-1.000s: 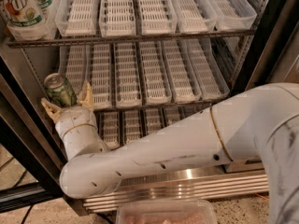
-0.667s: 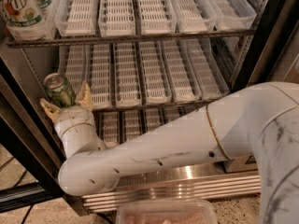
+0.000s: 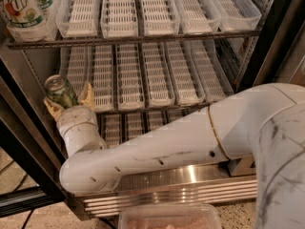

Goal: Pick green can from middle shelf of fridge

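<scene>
The green can (image 3: pixel 60 90) sits, tilted a bit, between the tan fingers (image 3: pixel 87 95) of the gripper (image 3: pixel 67 98), jaws still open around its sides, with the middle shelf (image 3: pixel 157 108) stretched out right of the jaws and a 7UP bottle (image 3: pixel 21 8) parked above them inside the fridge (image 3: pixel 190 175).

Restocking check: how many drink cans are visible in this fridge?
1: the green can, between the open fingers of the end effector at the left front of the middle shelf. Others may be hidden behind the arm.
</scene>
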`<act>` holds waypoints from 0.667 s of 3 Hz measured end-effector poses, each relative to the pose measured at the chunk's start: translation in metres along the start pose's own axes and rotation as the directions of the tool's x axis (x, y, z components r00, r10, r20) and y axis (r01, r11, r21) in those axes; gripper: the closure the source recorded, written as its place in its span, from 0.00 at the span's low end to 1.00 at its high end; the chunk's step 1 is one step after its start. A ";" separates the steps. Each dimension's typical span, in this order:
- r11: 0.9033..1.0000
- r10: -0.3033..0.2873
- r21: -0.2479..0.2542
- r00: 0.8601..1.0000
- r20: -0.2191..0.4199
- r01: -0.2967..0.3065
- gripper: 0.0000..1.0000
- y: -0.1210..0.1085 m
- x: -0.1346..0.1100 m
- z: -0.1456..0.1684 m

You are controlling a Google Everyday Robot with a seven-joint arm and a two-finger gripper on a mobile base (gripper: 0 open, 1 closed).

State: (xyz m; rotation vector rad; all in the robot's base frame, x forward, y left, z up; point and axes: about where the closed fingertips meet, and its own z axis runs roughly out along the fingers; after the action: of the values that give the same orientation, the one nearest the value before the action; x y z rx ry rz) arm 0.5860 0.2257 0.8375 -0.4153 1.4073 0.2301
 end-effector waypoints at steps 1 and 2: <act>1.000 0.001 0.012 1.000 0.012 -0.001 0.52 -0.006 -0.002 0.005; 1.000 0.001 0.012 1.000 0.012 -0.001 0.75 -0.006 -0.002 0.005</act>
State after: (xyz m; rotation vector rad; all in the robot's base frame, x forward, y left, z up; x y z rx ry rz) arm 0.5931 0.2225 0.8412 -0.4024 1.3967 0.2244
